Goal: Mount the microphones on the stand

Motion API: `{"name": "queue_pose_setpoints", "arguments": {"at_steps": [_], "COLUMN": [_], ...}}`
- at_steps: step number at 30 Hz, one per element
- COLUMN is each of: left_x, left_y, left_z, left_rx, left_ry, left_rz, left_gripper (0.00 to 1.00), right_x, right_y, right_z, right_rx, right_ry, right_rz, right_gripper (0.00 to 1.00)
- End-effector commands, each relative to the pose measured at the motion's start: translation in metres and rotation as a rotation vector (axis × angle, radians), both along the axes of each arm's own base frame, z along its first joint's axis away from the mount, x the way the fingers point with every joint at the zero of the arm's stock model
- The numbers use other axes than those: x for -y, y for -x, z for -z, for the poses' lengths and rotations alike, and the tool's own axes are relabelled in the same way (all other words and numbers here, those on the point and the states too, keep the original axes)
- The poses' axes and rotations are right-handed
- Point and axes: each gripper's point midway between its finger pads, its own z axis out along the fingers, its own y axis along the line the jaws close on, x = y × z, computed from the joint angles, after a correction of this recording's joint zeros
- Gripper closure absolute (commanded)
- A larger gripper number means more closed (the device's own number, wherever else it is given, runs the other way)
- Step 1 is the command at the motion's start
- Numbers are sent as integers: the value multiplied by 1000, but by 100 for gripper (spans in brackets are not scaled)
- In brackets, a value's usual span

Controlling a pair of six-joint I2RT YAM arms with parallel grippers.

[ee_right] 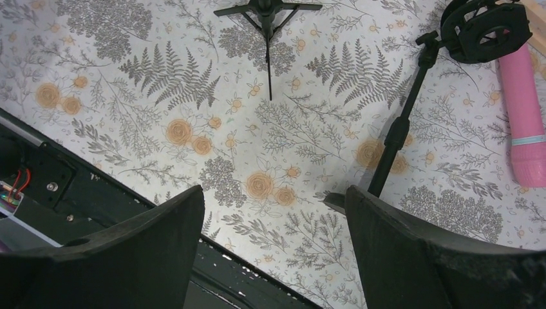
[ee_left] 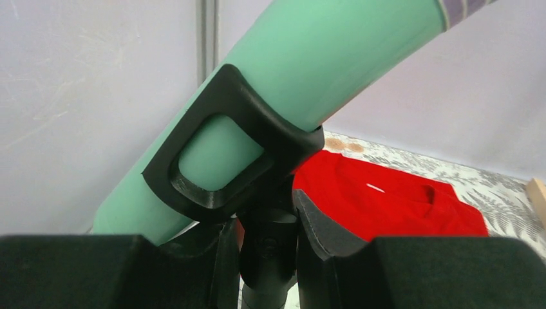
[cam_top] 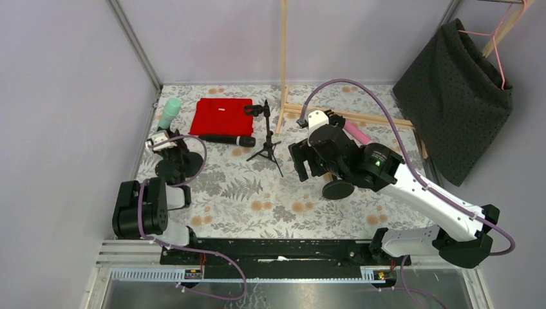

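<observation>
Closest to the left wrist camera are the left gripper's (ee_left: pixel 265 222) black fingers (ee_left: pixel 219 264). They stand narrow and clamp the stem of the left stand (ee_left: pixel 267 257), just under its clip (ee_left: pixel 283 141). The mint green microphone (ee_left: pixel 309 64) sits in this clip, tilted, with its upper end toward the back. The side wall (cam_top: pixel 77 96) is very near on the left of it, so there is little room on that side. On the right of it, the red cloth (cam_top: pixel 221 116) lies flat.

The black microphone (cam_top: pixel 226 139) lies on the table (cam_top: pixel 257 193) along the front edge of the red cloth, just beside the tripod stand (cam_top: pixel 267 138), and no gripper is near it.

The right gripper (ee_right: pixel 273 199) hangs above the table with its jaws wide and nothing between them. Below it the flowered surface is open as far as the black rail (cam_top: pixel 277 251) at the near edge. The right stand (ee_right: pixel 396 138) rises from a base partly hidden by the right finger, and its clip (ee_right: pixel 486 29) is at the far right. The pink microphone (ee_right: pixel 528 116) lies flat just beside this clip, outside the gap of the fingers and to the right of them. Whether it touches the clip I cannot tell. Behind it runs the wooden frame (cam_top: pixel 283 64), and the dark cloth (cam_top: pixel 457 96) hangs beyond.
</observation>
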Motion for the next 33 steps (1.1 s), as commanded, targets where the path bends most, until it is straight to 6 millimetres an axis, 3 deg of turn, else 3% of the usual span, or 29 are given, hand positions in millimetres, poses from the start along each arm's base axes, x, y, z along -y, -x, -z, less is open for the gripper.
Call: {"name": "queue_pose_setpoints", "arguments": {"at_steps": [1,7,15,18,22,25,28,30,33], "left_x": [-21,-45,-45,-45,-42,-39,-38,-37,-36], "left_y": [-9,-23,-40,-38,-32,-27,-23,-20,-15], "left_z": [-45,-43,-40,-31,-26,-24,-23,-22,-21], "left_rx": [155,151,134,112,102,97,96,93,94], "left_ry": [-35,-31,-81,-78,-56,-47,-44,-38,-25], "left_rz": [-51,-70,-47,-46,-40,-35,-34,-34,-37], "left_gripper": [100,100,98,89,65,55,50,38,36], "right_x": [-1,-2,-15,-15,-15,-13,-10,-9,-7], "right_y": [-10,-20,-31,-33,-33,-33,-30,-29,-28], "right_z": [1,6,14,14,14,14,14,14,13], "right_rx": [17,31,28,33,32,32,30,29,26], "right_ry": [8,26,22,22,14,13,9,9,5], "right_rz": [4,5,-17,-15,-17,-17,-18,-18,-17], "right_gripper": [13,13,13,13,13,13,13,13,13]}}
